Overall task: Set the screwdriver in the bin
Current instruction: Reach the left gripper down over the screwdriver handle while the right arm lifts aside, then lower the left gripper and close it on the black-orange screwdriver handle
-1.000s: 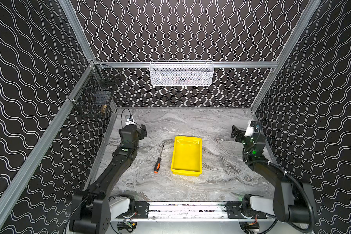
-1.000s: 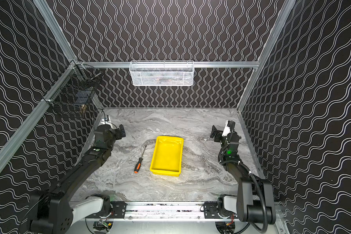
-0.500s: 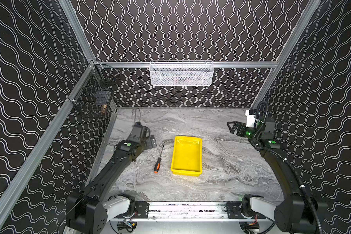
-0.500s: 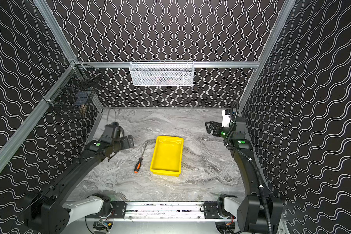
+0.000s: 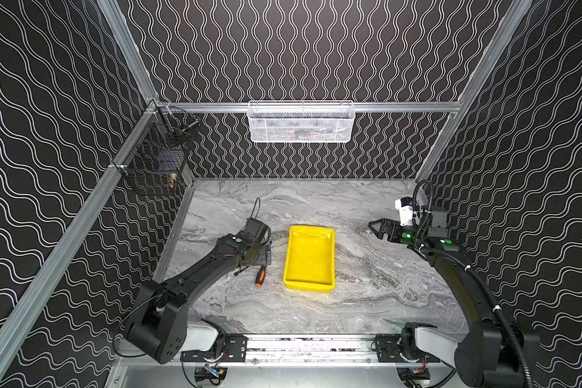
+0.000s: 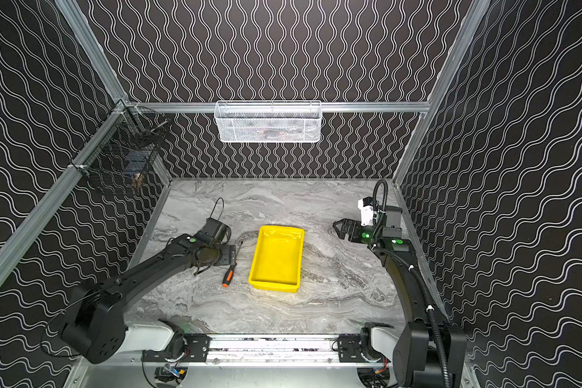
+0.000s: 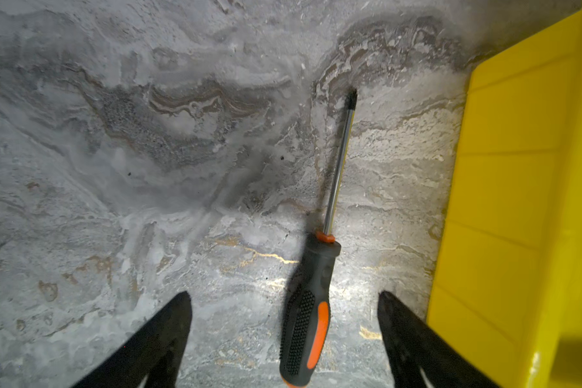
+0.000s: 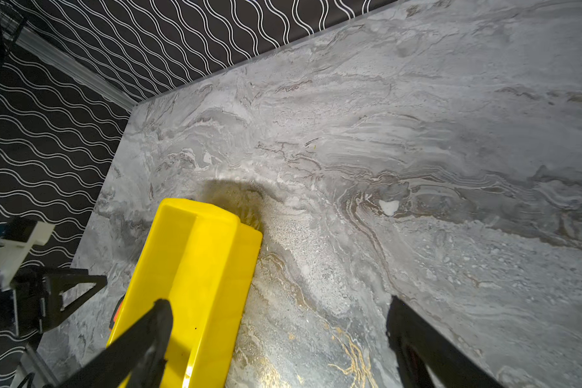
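The screwdriver [image 5: 260, 277] [image 6: 228, 277] lies flat on the marble table just left of the bin [image 5: 309, 258] [image 6: 276, 258], orange butt toward the front. The bin is a shallow yellow tray with nothing in it. My left gripper [image 7: 284, 295] points down over the black-and-orange handle [image 7: 311, 302], open, one finger on each side and not touching it. In the left wrist view the bin's wall [image 7: 518, 201] stands close beside one finger. My right gripper [image 5: 378, 228] [image 8: 279, 300] hangs open and holds nothing, raised above the table right of the bin [image 8: 199, 268].
A white mesh basket [image 5: 301, 122] hangs on the back wall rail. On the left wall near the back corner is a black wire basket [image 5: 155, 161]. Patterned walls close in three sides, and a metal rail [image 5: 309, 347] carries both arm bases at the front.
My left arm has swung from the left rear toward the middle and lowered over the screwdriver's handle. The right arm has risen and reached a little toward the bin.
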You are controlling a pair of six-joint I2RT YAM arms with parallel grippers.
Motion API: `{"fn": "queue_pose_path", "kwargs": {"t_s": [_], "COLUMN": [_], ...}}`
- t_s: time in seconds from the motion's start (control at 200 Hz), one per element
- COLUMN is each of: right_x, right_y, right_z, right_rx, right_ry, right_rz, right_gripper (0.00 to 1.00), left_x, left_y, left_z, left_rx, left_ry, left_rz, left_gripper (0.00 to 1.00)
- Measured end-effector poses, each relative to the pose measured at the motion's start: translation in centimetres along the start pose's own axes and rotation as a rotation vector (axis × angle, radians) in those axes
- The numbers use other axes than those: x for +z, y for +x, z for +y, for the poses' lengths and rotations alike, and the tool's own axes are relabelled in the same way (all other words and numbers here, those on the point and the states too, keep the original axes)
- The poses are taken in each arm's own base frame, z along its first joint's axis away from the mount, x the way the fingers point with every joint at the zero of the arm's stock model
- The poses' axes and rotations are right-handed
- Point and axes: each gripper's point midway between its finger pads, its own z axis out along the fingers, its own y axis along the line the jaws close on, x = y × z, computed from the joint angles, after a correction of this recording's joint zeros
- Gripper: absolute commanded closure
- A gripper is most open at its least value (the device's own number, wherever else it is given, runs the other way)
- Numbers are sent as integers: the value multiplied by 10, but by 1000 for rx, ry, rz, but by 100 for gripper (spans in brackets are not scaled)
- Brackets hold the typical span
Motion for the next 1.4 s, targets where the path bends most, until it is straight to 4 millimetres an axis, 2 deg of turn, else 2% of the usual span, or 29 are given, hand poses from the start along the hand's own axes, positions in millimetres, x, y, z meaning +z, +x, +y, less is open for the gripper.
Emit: {"fn": "queue_pose_path", "kwargs": {"t_s": [0.175,0.616,0.946,1.261,1.401], "right_x": [5,8,10,10,11], "right_y": [4,7,8,8,8], "right_z": [1,8,8,8,8], "right_rx": [8,6,4,-1,1], "right_ry": [-25,-81,-87,-89,-90], "right_rz": [23,40,43,44,48], "right_gripper": [1,1,1,1,1], "left_x": [18,40,47,45,45], "left_y": [11,21,25,37,42], "left_z": [0,-5,-11,-12,-11], "left_rx": [15,51,61,85,91], "left_ry": [-23,-19,-3,-6,-13], "left_rz": [47,98,127,156,172], "left_gripper": [18,28,35,36,45]}}
